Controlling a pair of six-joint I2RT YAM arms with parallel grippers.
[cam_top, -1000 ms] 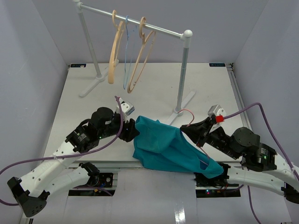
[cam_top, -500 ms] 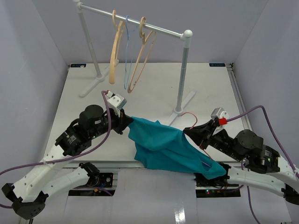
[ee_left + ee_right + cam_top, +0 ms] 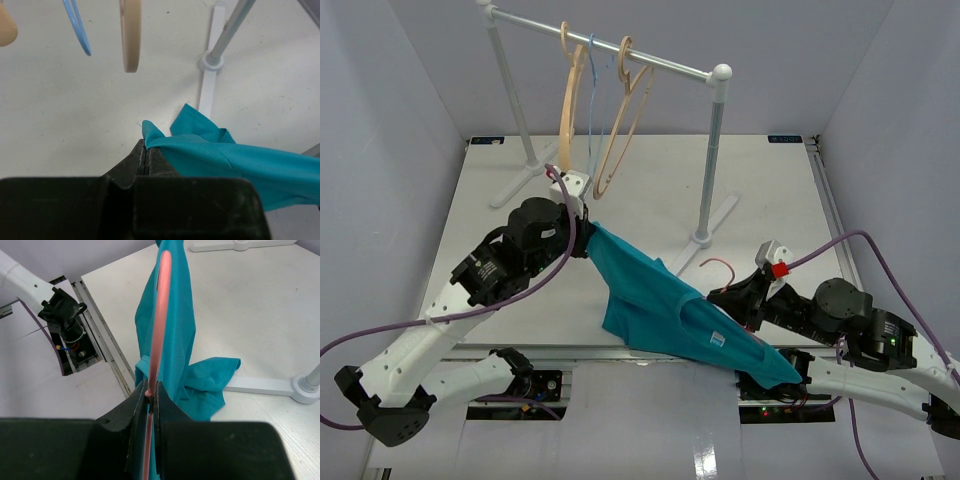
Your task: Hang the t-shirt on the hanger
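Note:
The teal t-shirt (image 3: 650, 300) hangs stretched in a slanting band from upper left to lower right, its white label (image 3: 717, 340) facing up. My left gripper (image 3: 586, 226) is shut on the shirt's upper edge and holds it above the table. In the left wrist view, the jaws (image 3: 145, 150) pinch a fold of the t-shirt (image 3: 225, 155). My right gripper (image 3: 725, 297) is shut on the thin pink hanger (image 3: 160, 315). The hanger runs forward into the t-shirt (image 3: 175, 340), and its hook (image 3: 718, 264) shows beside the fingers.
A white rack (image 3: 650, 60) stands at the back with two beige hangers (image 3: 568, 110) and a light-blue hanger (image 3: 591, 110). Its right post (image 3: 710, 160) and foot (image 3: 720, 220) stand just behind the shirt. The shirt's lower end drapes over the table's front edge (image 3: 620, 352).
My left gripper has shut on the shirt's edge and lifted it up toward the rack, pulling the cloth taut. The right gripper has stayed shut on the hanger and shifted slightly.

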